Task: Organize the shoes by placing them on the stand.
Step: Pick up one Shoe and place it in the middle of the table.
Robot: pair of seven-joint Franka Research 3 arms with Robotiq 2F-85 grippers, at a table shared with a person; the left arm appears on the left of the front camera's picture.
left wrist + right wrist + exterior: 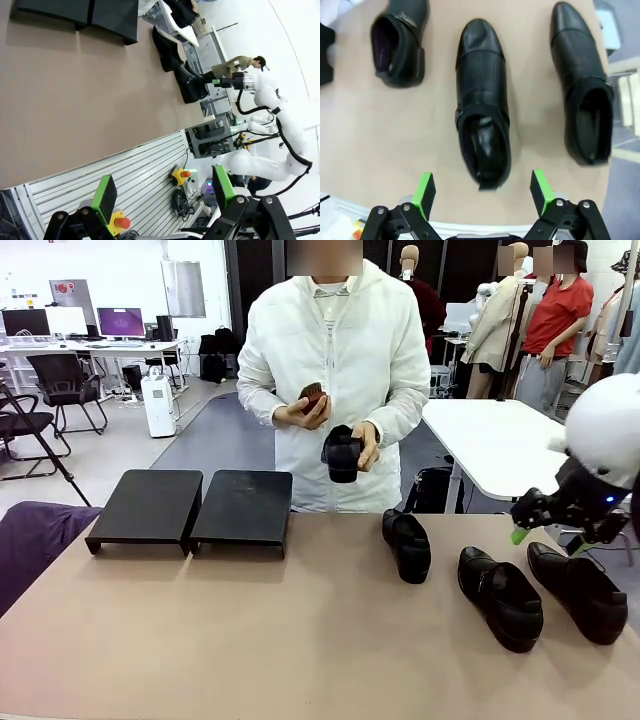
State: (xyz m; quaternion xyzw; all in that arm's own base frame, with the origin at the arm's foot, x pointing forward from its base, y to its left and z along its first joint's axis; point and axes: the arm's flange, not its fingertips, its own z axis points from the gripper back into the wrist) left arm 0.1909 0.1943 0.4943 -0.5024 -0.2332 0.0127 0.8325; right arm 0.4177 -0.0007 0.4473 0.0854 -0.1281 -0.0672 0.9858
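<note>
Our right gripper (pixel 482 187) hangs wide open above the middle shoe (pixel 484 100), gripping nothing. Looking down its fingers, we see that shoe's heel end between the green pads, the toe pointing away. A second shoe (pixel 400 42) and a third shoe (pixel 582 85) flank it on the table (pixel 250 640). Across from us the person's hand (pixel 366 445) holds the fourth shoe (pixel 340 455). The stand (pixel 150 502) sits well apart, far left. Our left gripper (pixel 163 190) is open too.

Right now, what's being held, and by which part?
Nothing in the left pincer or right pincer. The person's hand grips one black shoe by its side; other hand, a brown object.
</note>
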